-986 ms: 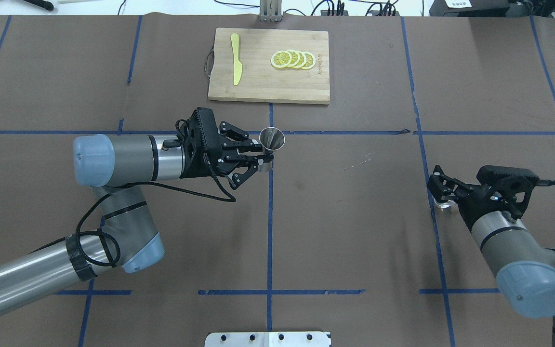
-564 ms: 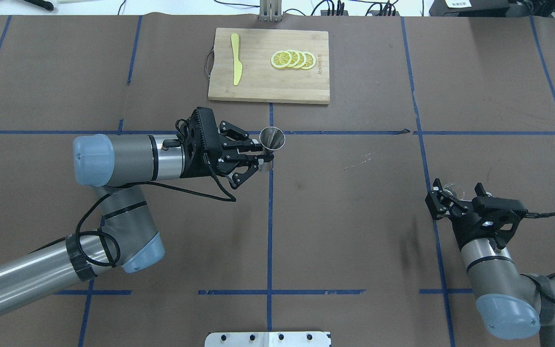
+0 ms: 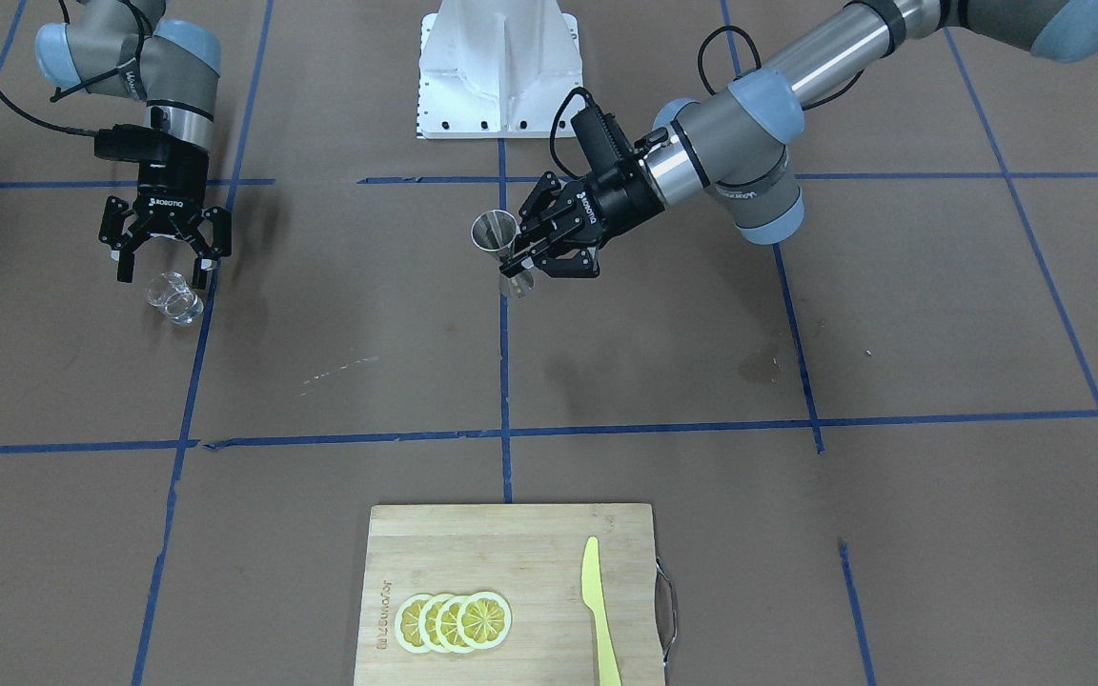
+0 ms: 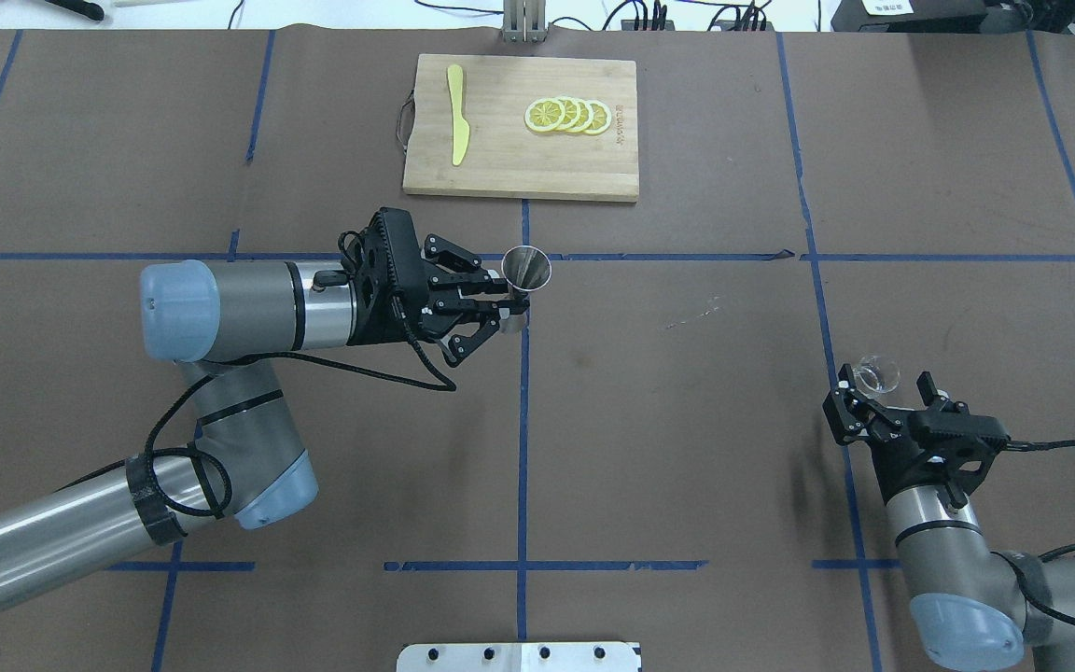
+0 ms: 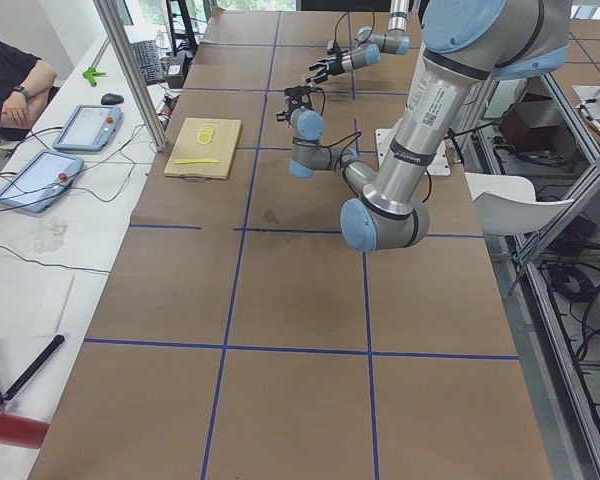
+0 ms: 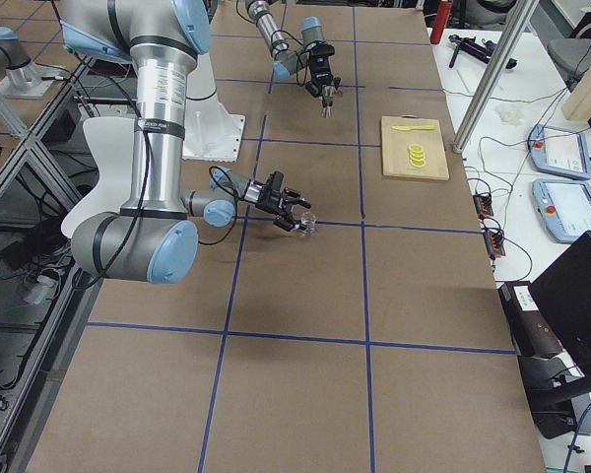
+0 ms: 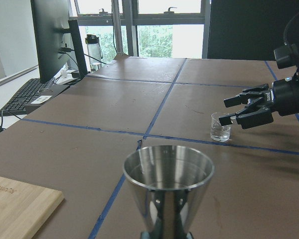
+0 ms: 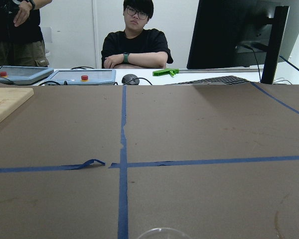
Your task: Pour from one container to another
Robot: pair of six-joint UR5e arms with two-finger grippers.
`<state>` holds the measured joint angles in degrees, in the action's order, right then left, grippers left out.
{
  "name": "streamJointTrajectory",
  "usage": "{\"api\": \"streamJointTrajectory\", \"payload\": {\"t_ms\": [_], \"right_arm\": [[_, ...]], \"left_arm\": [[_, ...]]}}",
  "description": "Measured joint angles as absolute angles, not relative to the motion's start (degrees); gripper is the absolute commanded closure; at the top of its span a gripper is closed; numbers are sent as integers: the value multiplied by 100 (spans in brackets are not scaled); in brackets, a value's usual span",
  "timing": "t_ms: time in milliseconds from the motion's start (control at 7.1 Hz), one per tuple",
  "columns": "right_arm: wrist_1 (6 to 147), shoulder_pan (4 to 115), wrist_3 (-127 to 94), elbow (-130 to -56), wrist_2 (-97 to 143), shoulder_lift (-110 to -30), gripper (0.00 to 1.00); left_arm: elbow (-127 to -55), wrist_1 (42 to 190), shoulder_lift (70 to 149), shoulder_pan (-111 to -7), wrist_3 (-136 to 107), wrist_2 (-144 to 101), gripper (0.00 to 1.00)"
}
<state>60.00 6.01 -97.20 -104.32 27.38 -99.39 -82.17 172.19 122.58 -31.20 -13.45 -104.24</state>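
Right jaws: your right gripper (image 3: 160, 269) hangs low over the counter (image 4: 687, 448) on the robot's right side. Its jaws are spread wide and grip nothing.
Glass cup: the clear glass cup (image 4: 876, 373) stands upright on the counter just past those fingertips. From your views it looks untouched, though the gap is too fine to be sure.
Left jaws: your left gripper (image 4: 506, 303) reaches in roughly level near the counter's middle, jaws closed on the narrow waist of the steel jigger (image 4: 526, 269).
Jigger: you see it held upright with its mouth up, well apart from the cup.
Far edge: the cutting board (image 4: 519, 173) carries a fan of lemon slices (image 4: 567, 115) and a yellow knife (image 4: 456, 112), which lie apart from each other.
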Motion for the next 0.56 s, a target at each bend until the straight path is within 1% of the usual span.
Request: {"api": "streamJointTrajectory", "payload": {"t_ms": [141,282,423,564], "right_arm": [[6000,587,-9745,-10218,2710,-9783,3],[5997,586,-9760,-10013,2697,-9632,6],[5997,589,-9763,-9905,2679,-9565,16],[6000,593,-9762,-9864,2650,-9563,30]], "left_arm": [[-8218,17223,12241,-3120,-1345,-10421,100],[-8218,17225,12232,-3120,-1345,-10418,100],[-8218,17226,12225,-3120,-1345,-10416,100],[-8218,17227,12221,-3120,-1345,-10415,100]]}}
